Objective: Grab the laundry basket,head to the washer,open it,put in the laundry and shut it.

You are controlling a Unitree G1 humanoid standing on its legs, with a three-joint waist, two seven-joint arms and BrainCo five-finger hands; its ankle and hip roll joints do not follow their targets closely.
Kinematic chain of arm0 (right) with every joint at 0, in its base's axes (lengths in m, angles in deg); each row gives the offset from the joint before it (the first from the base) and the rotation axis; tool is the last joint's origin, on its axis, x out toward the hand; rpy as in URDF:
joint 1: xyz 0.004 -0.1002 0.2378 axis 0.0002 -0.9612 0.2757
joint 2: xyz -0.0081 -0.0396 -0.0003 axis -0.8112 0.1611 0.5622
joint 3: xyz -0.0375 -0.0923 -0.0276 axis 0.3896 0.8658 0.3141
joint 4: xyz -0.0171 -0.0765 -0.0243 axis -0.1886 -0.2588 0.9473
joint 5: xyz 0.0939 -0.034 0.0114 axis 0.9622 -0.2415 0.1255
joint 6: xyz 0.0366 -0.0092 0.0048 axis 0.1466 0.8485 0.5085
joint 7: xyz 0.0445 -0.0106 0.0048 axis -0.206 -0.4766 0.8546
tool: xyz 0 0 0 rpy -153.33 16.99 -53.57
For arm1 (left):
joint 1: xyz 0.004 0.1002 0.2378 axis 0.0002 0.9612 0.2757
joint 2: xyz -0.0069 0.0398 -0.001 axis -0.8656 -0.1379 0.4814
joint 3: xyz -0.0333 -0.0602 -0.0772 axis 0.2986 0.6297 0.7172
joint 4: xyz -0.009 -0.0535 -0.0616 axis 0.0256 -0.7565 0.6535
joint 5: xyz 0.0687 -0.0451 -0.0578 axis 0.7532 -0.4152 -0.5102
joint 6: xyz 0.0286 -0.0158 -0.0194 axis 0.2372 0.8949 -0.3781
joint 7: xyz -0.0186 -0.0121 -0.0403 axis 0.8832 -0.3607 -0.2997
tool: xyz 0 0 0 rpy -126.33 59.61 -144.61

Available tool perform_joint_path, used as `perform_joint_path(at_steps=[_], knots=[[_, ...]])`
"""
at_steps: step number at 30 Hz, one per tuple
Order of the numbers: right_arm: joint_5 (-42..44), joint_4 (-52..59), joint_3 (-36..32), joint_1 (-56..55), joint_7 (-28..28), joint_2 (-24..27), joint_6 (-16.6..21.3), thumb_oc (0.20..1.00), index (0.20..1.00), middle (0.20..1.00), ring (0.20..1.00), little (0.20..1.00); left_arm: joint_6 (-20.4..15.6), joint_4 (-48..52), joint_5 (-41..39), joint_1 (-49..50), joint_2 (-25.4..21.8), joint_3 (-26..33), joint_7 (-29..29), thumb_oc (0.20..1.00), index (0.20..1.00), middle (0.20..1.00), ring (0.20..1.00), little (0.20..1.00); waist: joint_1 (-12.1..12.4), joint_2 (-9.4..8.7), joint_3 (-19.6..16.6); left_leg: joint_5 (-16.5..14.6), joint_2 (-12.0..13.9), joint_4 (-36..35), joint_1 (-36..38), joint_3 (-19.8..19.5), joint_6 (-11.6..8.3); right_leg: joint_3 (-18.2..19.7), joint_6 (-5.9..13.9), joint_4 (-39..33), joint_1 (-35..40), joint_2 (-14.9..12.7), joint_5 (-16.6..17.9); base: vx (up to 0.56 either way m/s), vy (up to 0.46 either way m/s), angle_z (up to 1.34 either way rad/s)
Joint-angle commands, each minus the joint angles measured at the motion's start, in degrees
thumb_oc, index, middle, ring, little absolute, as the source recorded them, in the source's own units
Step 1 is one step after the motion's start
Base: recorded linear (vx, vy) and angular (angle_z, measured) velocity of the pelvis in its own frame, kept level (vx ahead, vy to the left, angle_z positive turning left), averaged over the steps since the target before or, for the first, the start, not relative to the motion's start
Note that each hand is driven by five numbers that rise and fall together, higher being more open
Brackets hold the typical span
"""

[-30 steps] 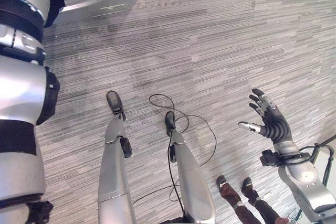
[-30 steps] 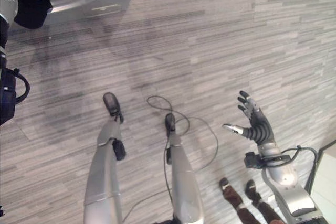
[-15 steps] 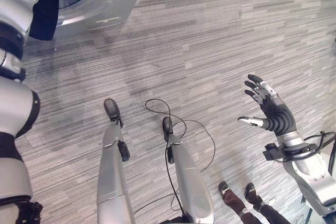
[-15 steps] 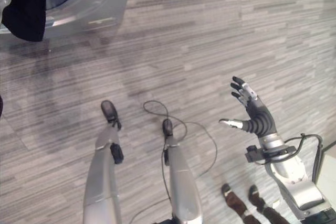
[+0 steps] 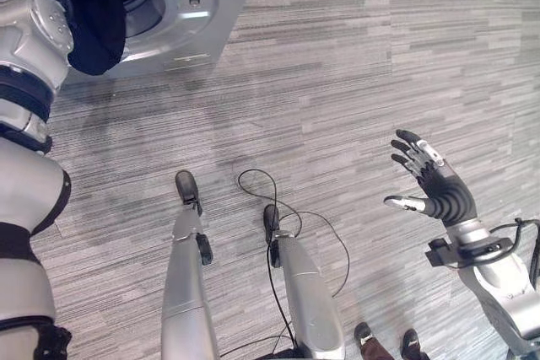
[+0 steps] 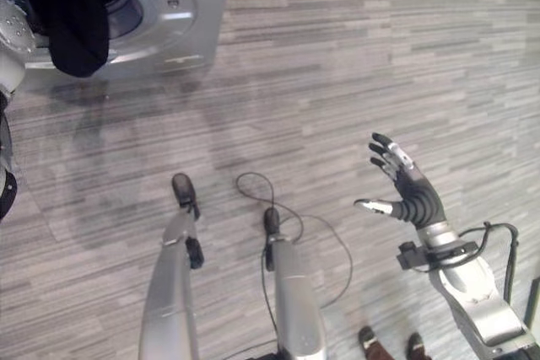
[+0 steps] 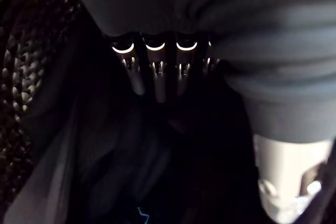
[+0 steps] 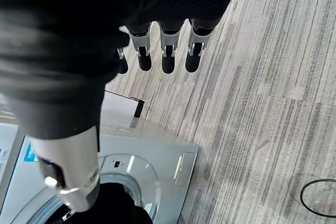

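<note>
Two hands are doing quite different work. At the far left the washer (image 5: pixel 181 18), a silver-grey box with a smooth round door ring, stands with its port open, and the left arm reaches into it. A dark, soft garment (image 6: pixel 76 27) hangs limp over the lower rim of the port, half in and half out, which suggests the laundry is being fed into the drum. The left wrist view looks into the dark drum, with its perforated metal wall (image 7: pixel 23 72) to one side and folds of dark cloth beyond the left hand (image 7: pixel 157 72); whether its fingers are clamped on the cloth or apart I cannot tell. The right hand (image 5: pixel 434 187) is raised at the right, well away from the washer, over the striped grey floor (image 5: pixel 354 65); its fingers are spread and hold nothing, probably held out for balance. A person's shoes (image 5: pixel 384 343) show at the near edge. The door has yet to be shut.
</note>
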Motion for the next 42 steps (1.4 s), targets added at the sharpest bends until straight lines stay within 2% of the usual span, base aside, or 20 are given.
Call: perform_joint_path(at_steps=[1, 8, 10, 11, 13, 20, 23, 29, 31, 35, 36, 38, 39, 42], knots=[[2.7, 0.6, -6.0, -3.3, -0.5, 1.5, 1.2, 1.0, 1.0, 1.0, 1.0, 1.0, -3.2, 1.0, 7.8, -13.2, 2.9, 0.8, 2.9, 1.0, 1.0, 1.0, 1.0, 1.0, 1.2, 3.4, -4.8, -11.4, 2.5, 5.2, -2.2, -2.7, -4.61, -1.2, -5.21, -5.7, 7.5, 4.0, 1.3, 0.0, 0.0, 0.0], [3.1, 0.4, -7.3, -3.7, -1.4, 1.2, 0.7, 1.0, 1.0, 1.0, 1.0, 1.0, -4.4, 3.7, 15.1, -15.3, 2.2, -6.4, -0.5, 1.0, 1.0, 1.0, 1.0, 1.0, 2.0, 4.09, -4.9, -11.0, 1.9, 4.3, -1.5, -2.4, -4.73, -1.0, -4.97, -7.6, 9.4, 3.9, 1.8, 0.0, -0.007, 0.02], [3.6, 0.4, -7.1, -3.8, -2.1, 1.4, 1.0, 1.0, 1.0, 1.0, 1.0, 1.0, -3.5, 5.3, 21.8, -15.6, 1.3, -10.7, 0.1, 1.0, 1.0, 1.0, 1.0, 1.0, 2.2, 4.33, -4.9, -11.0, 1.8, 3.9, -1.1, -2.4, -4.75, -1.0, -4.91, -7.7, 9.7, 3.7, 1.8, 0.0, 0.0, 0.0], [5.0, 0.4, -7.1, -3.7, -2.6, 2.5, 1.4, 1.0, 1.0, 1.0, 1.0, 1.0, -2.7, 7.9, 27.9, -15.9, 0.2, -15.5, -0.1, 1.0, 1.0, 1.0, 1.0, 1.0, 2.5, 4.77, -5.0, -11.0, 1.8, 3.4, -0.7, -2.3, -4.81, -0.9, -4.77, -8.6, 10.4, 3.5, 1.7, 0.0, 0.0, 0.0], [5.5, 0.0, -7.4, -3.5, -2.7, 3.2, 1.3, 1.0, 1.0, 1.0, 1.0, 1.0, -2.9, 9.5, 30.5, -16.4, -0.2, -17.8, -1.4, 1.0, 1.0, 1.0, 1.0, 1.0, 2.7, 4.95, -5.2, -10.9, 1.7, 3.1, -0.4, -2.3, -4.83, -0.7, -4.75, -8.9, 10.7, 3.5, 1.6, 0.0, 0.0, 0.0], [4.6, -1.1, -8.3, -4.4, -2.7, 1.4, 0.3, 1.0, 1.0, 1.0, 1.0, 1.0, -5.5, 14.5, 26.7, -15.0, -1.9, -15.0, -3.1, 1.0, 1.0, 1.0, 1.0, 1.0, 3.1, 5.12, -5.3, -10.7, 1.5, 2.5, 0.5, -2.3, -4.79, -1.0, -4.85, -9.5, 11.6, 3.7, 1.3, 0.0, -0.004, 0.03], [4.1, -0.8, -7.8, -4.3, -2.5, -0.6, 0.5, 1.0, 1.0, 1.0, 1.0, 1.0, -7.7, 24.3, 25.0, -7.8, -6.5, -9.5, -2.8, 1.0, 1.0, 1.0, 1.0, 1.0, 3.9, 5.15, -5.2, -10.2, 1.4, 2.3, 1.6, -2.4, -4.96, -1.0, -5.03, -9.0, 12.3, 3.7, 1.0, 0.0, 0.0, 0.0], [4.2, -1.0, -7.0, -3.8, -2.4, -2.3, 0.6, 1.0, 1.0, 1.0, 1.0, 1.0, -9.5, 34.9, 25.2, -0.6, -12.3, -5.4, -3.4, 1.0, 1.0, 1.0, 1.0, 1.0, 4.9, 5.36, -5.3, -9.1, 1.4, 0.6, 3.7, -2.5, -5.4, -1.3, -5.27, -9.6, 13.9, 3.9, 0.5, -0.01, -0.014, 0.01], [3.6, -1.0, -6.7, -4.0, -2.4, -4.3, 0.1, 1.0, 1.0, 1.0, 1.0, 1.0, -11.1, 41.7, 23.6, 6.0, -16.3, -0.4, -4.2, 1.0, 1.0, 1.0, 1.0, 1.0, 5.9, 5.25, -5.5, -8.1, 1.4, -0.7, 5.4, -2.7, -5.62, -1.4, -5.52, -9.6, 14.6, 4.3, 0.3, -0.01, -0.036, 0.09], [2.9, -1.4, -6.2, -4.4, -2.3, -6.4, -0.7, 1.0, 1.0, 1.0, 1.0, 1.0, -13.0, 47.8, 20.5, 21.1, -19.3, 12.0, -5.3, 1.0, 1.0, 1.0, 1.0, 1.0, 6.9, 5.56, -6.0, -7.0, 1.3, -2.7, 8.8, -2.8, -5.86, -1.6, -5.78, -10.1, 16.4, 4.6, 0.2, 0.0, -0.023, 0.02], [2.6, -1.7, -6.4, -4.7, -2.4, -8.4, -1.3, 1.0, 1.0, 1.0, 1.0, 1.0, -14.6, 51.6, 17.7, 30.4, -20.1, 19.0, -6.4, 1.0, 1.0, 1.0, 1.0, 1.0, 8.5, 5.17, -6.4, -6.3, 1.1, -4.0, 11.0, -3.0, -6.03, -1.8, -5.91, -10.3, 17.5, 4.8, 0.2, 0.0, -0.028, -0.05], [2.6, -1.6, -6.3, -4.8, -2.4, -7.9, -1.3, 1.0, 1.0, 1.0, 1.0, 1.0, -14.6, 52.3, 17.9, 32.5, -20.3, 21.0, -6.6, 1.0, 1.0, 1.0, 1.0, 1.0, 8.1, 5.53, -6.4, -6.3, 1.1, -4.2, 11.3, -2.9, -6.04, -1.8, -5.91, -10.4, 17.7, 4.8, 0.2, 0.0, -0.025, 0.08], [1.3, -2.0, -6.5, -5.8, -2.9, -9.4, -2.3, 1.0, 1.0, 1.0, 1.0, 1.0, -17.2, 58.2, 15.1, 50.0, -20.6, 32.9, -9.1, 1.0, 1.0, 1.0, 1.0, 1.0, 9.2, 5.92, -7.1, -5.1, 0.9, -6.0, 14.4, -3.0, -6.27, -2.1, -6.23, -11.2, 20.1, 5.1, 0.1, 0.02, -0.062, 0.23], [0.4, -4.0, -6.4, -6.4, -3.1, -11.5, -3.3, 1.0, 1.0, 1.0, 1.0, 1.0, -19.6, 63.6, 11.5, 66.2, -18.4, 43.0, -12.4, 1.0, 1.0, 1.0, 1.0, 1.0, 10.6, 6.47, -8.0, -3.7, 0.9, -8.1, 17.9, -3.2, -6.63, -2.7, -6.51, -12.1, 22.6, 5.3, 0.1, 0.01, -0.067, 0.06]])
